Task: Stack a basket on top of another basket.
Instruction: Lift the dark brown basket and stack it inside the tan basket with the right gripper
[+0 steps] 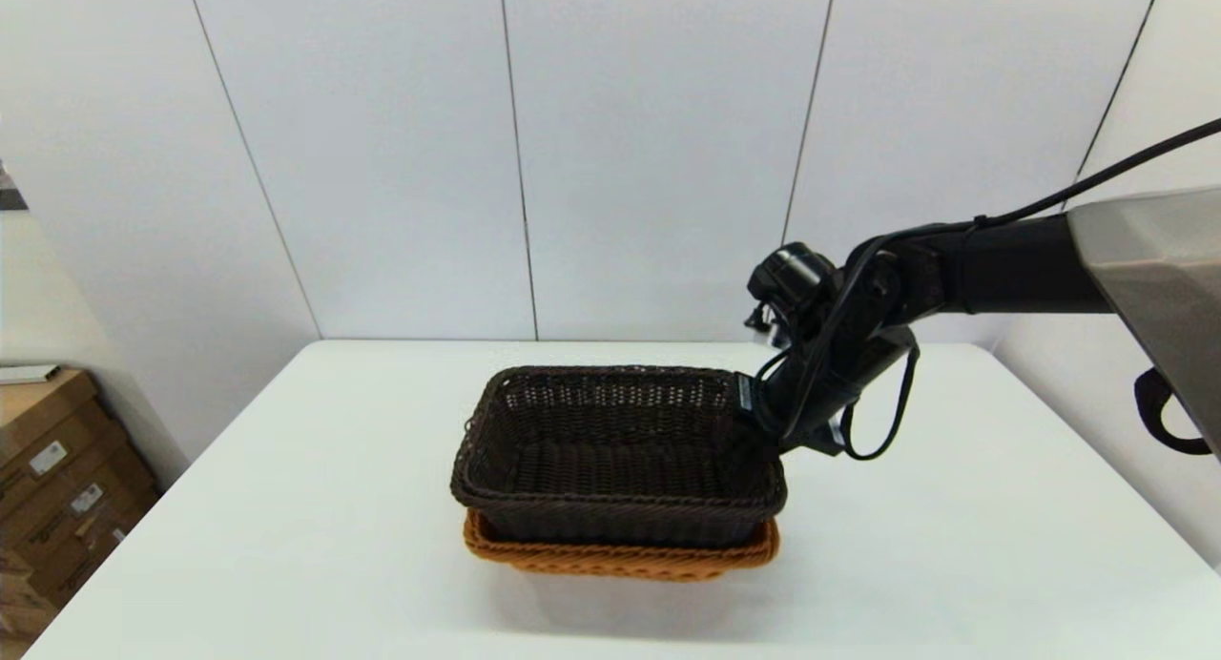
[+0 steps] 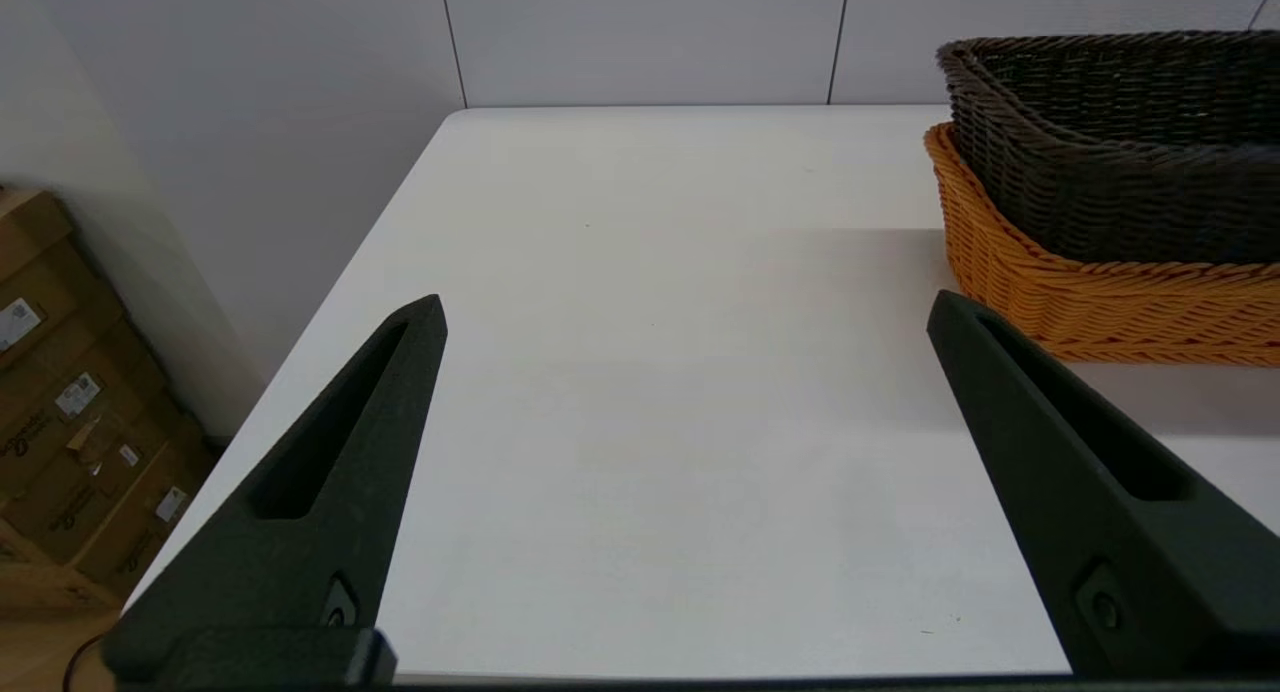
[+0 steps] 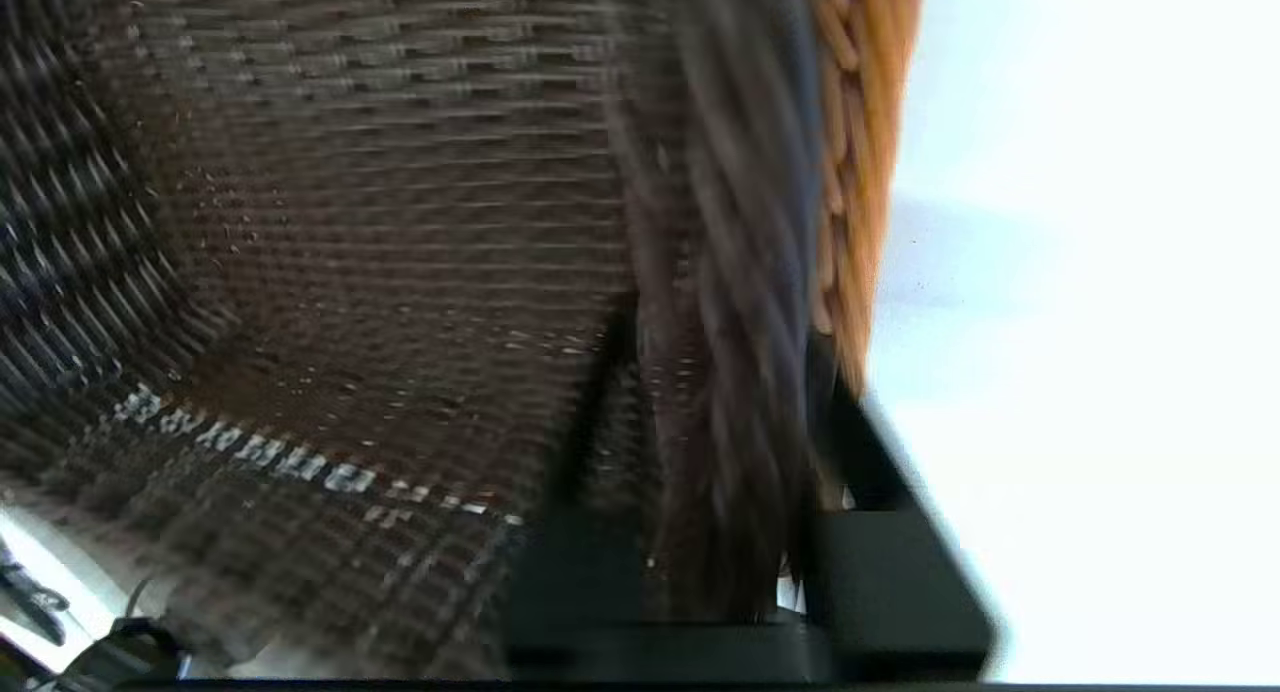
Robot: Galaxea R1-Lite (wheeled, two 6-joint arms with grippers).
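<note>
1. Far off to the orange-tan basket's left, the left gripper [image 2: 690, 322] hangs over bare white bench [image 2: 650, 392], its fingers [image 2: 340, 462] spread wide and released, gripping nothing. It's parked well clear of the action.

2. Centre stage: the dark brown basket [image 1: 618, 450] sits nested in the orange-tan basket [image 1: 620, 557], only the tan braided rim peeking out beneath it along the near side. From the left wrist view the dark brown basket [image 2: 1120, 142] rides up out of the orange-tan basket [image 2: 1090, 292], rims roughly parallel. Both baskets run with their long axis left to right across the bench, lined up on each other.

3. At the stack's right short end, the right gripper [image 1: 754, 407] comes down at the far-right corner of the dark rim. Its wrist view shows one finger [image 3: 590, 412] inside the dark wall and the other outside, between dark weave and orange rim [image 3: 850, 172]: the fingers are opening, letting go of that rim of the dark brown basket [image 3: 350, 272].

4. The arm reaches in from the right, forearm level, wrist bent steeply down onto that corner.

5. My read: the stacking looks all but done. What's left turns on that outer finger wedged between the two baskets; finish releasing first, then lift straight up, or it may drag the dark one askew.
</note>
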